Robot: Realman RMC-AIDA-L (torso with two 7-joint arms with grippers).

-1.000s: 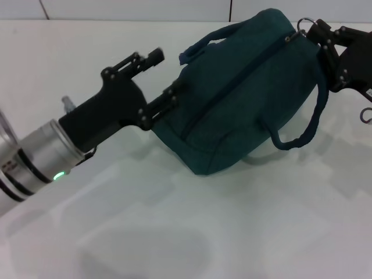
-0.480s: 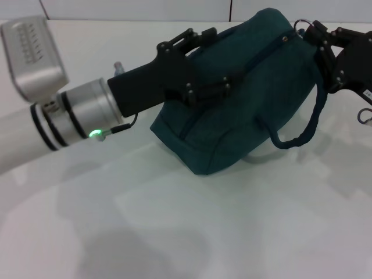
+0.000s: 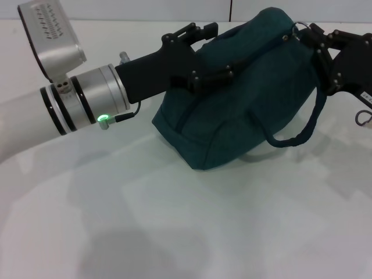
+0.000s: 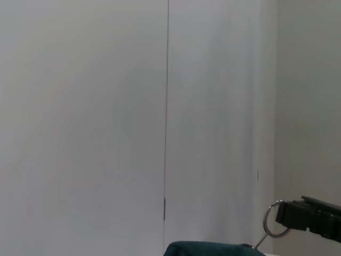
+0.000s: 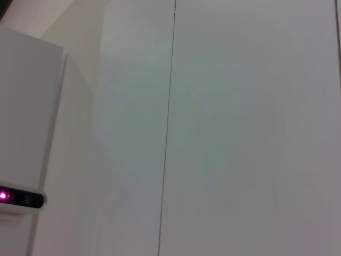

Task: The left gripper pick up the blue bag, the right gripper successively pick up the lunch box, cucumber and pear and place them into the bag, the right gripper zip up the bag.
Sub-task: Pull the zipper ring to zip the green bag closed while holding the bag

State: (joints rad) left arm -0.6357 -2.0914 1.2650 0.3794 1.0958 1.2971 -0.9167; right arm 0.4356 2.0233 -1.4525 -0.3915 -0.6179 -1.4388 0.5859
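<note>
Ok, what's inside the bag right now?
Cannot be seen: the bag looks zipped shut, its fabric hiding any contents. The right gripper is at the zipper ring.

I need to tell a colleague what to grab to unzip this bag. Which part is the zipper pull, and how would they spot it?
Start at the blue bag lying on the white table. Follow its zipper line up to the far right end, where the right gripper sits. The silver ring pull is there: the only shiny metal loop, unlike the soft fabric handles.
</note>
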